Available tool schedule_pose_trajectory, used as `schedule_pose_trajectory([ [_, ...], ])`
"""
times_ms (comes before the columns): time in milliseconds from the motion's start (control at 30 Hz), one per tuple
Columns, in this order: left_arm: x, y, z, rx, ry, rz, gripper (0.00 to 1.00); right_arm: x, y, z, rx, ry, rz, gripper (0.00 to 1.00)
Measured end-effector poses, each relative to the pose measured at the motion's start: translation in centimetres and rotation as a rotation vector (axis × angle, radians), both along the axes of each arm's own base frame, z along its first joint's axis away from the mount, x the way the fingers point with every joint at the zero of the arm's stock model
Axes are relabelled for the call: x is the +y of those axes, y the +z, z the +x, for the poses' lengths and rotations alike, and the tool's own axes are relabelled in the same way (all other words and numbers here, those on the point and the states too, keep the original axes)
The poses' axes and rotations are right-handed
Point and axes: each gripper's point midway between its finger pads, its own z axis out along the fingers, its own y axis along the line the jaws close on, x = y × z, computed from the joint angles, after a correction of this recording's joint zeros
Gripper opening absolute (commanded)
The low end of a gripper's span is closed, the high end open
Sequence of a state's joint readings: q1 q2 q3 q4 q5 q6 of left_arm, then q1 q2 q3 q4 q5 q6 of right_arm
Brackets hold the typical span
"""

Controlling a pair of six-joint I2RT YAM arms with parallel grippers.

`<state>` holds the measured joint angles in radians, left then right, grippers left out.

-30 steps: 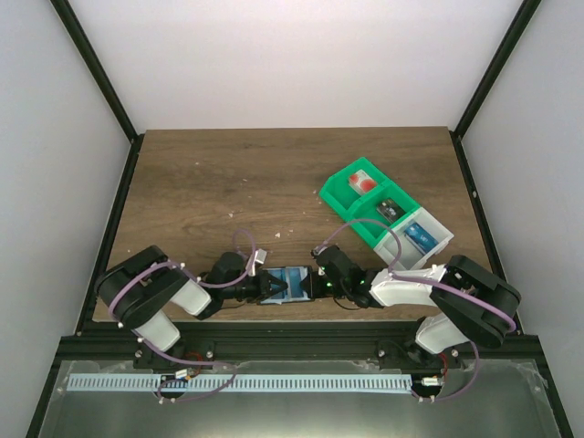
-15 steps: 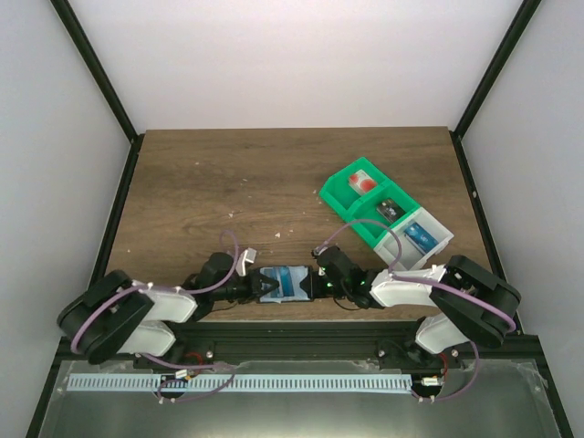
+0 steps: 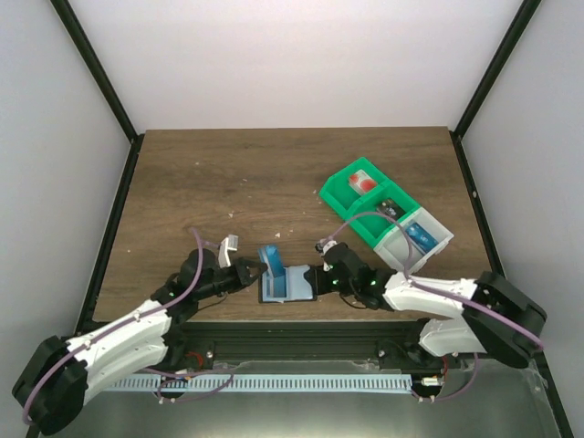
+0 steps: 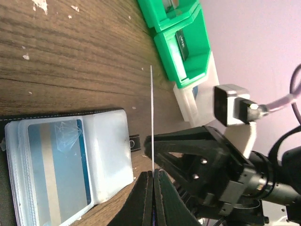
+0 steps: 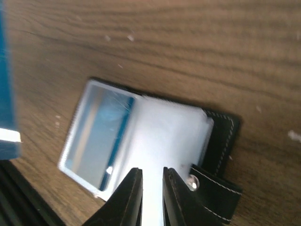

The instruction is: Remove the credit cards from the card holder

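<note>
The card holder (image 3: 294, 286) lies open near the table's front edge, pale blue-grey side up, black tab (image 5: 214, 190) at one edge. My left gripper (image 3: 248, 272) is shut on a dark blue credit card (image 3: 271, 259), which stands on edge above the holder's left half. In the left wrist view that card (image 4: 151, 117) shows edge-on as a thin white line rising from the gripper (image 4: 153, 176). Another blue credit card (image 5: 96, 136) sits behind a clear slot of the holder (image 4: 106, 146). My right gripper (image 5: 149, 188) hovers over the holder's pale page, jaws slightly apart, nothing between them.
A green tray (image 3: 351, 203) at the right middle has compartments holding a white-and-red card (image 3: 363, 182) and a dark item (image 3: 389, 210). A clear-white tray (image 3: 436, 245) joined to it holds a blue card (image 3: 419, 234). Black frame posts border the table.
My left arm has drawn back to the left and lifted the blue card clear of the holder. My right gripper's jaws have parted a little and its arm has shifted right.
</note>
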<state>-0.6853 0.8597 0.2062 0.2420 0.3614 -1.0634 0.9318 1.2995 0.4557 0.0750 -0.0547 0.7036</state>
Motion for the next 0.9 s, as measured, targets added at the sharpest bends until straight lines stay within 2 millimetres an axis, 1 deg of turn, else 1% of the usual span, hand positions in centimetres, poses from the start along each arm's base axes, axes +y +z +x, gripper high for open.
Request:
schedule_pose_trajectory([
  [67, 0.3, 0.5, 0.0, -0.009, 0.012, -0.004, 0.0, 0.2, 1.7, 0.3, -0.066, 0.024, 0.026, 0.17],
  [133, 0.5, 0.7, -0.1, -0.009, 0.017, -0.005, 0.0, 0.7, 4.3, 0.8, -0.159, 0.051, 0.076, 0.18],
  [167, 0.6, 0.8, -0.2, -0.005, 0.019, -0.005, 0.0, 1.0, 6.1, 1.0, -0.232, 0.072, 0.12, 0.19],
  [200, 0.7, 0.8, -0.3, 0.0, 0.02, -0.005, 0.0, 1.1, 7.2, 1.0, -0.288, 0.092, 0.145, 0.21],
  [267, 0.8, 0.9, -0.3, 0.011, 0.026, -0.013, 0.0, 1.3, 9.5, 0.7, -0.441, 0.159, 0.19, 0.23],
  [333, 0.7, 1.3, -0.4, 0.019, 0.032, -0.028, 0.0, 1.5, 10.7, -0.5, -0.594, 0.25, 0.196, 0.24],
  [400, 0.7, 2.1, -0.3, 0.026, 0.04, -0.051, 0.0, 1.9, 11.3, -2.0, -0.731, 0.352, 0.181, 0.26],
  [433, 0.6, 2.4, -0.2, 0.03, 0.044, -0.06, 0.0, 2.0, 11.6, -2.4, -0.789, 0.391, 0.174, 0.28],
  [467, 0.5, 3.2, -0.1, 0.031, 0.048, -0.074, 0.0, 2.1, 11.9, -2.7, -0.838, 0.421, 0.167, 0.3],
  [500, 0.5, 3.6, 0.0, 0.029, 0.05, -0.08, 0.0, 2.2, 12.3, -2.9, -0.894, 0.45, 0.155, 0.31],
  [567, 0.4, 4.9, 0.2, 0.029, 0.058, -0.097, 0.0, 2.5, 13.4, -3.1, -1.005, 0.491, 0.137, 0.32],
  [633, 0.3, 6.6, 0.5, 0.014, 0.065, -0.126, 0.0, 2.7, 14.3, -3.0, -1.119, 0.523, 0.106, 0.34],
  [733, 0.2, 8.2, 0.6, 0.008, 0.074, -0.162, 0.0, 3.0, 14.4, -2.8, -1.222, 0.564, 0.043, 0.37],
  [900, 0.3, 8.4, 0.4, 0.05, 0.087, -0.196, 0.0, 3.5, 13.5, -2.3, -1.327, 0.617, -0.067, 0.41],
])
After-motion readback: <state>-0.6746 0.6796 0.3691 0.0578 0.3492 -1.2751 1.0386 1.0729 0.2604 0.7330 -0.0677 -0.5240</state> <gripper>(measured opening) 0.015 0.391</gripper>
